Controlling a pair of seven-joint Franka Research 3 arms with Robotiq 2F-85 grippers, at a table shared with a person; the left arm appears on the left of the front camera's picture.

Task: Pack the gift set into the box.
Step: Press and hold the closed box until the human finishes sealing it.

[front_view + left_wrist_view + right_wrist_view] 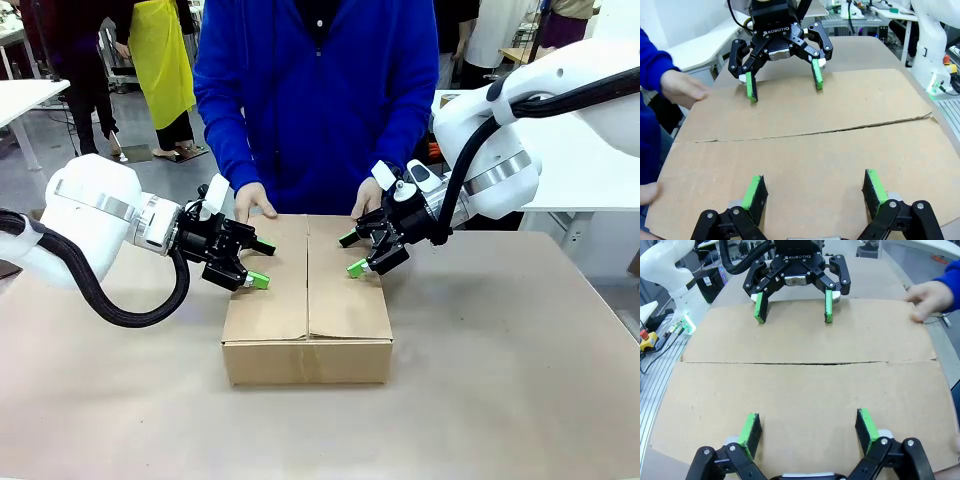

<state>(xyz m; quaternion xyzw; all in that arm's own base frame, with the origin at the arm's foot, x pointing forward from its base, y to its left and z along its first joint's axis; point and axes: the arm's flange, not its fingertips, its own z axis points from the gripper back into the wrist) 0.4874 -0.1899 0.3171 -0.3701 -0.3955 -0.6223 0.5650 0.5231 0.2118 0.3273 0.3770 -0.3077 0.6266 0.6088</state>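
Because both top flaps of the box (308,300) are folded down and meet along a middle seam (307,275), the gift set is, I judge, already inside under the cardboard, and the step in hand is keeping the lid flat. The left gripper (262,263) comes in low over the left flap with its fingers spread wide. Its green pads tip down at the cardboard and seem to touch it, likely to press the flap down, not to grasp anything. At the box's far edge the person's hands (252,202) rest on the flaps' corners, probably to steady them. The right gripper (352,254) mirrors the left over the right flap, likewise spread and holding nothing. The box sits near the middle of the table (500,400), closer to its far edge, with a short side toward the robot. The tabletop is plain matt beige; behind it are white tables, a grey floor and other people.
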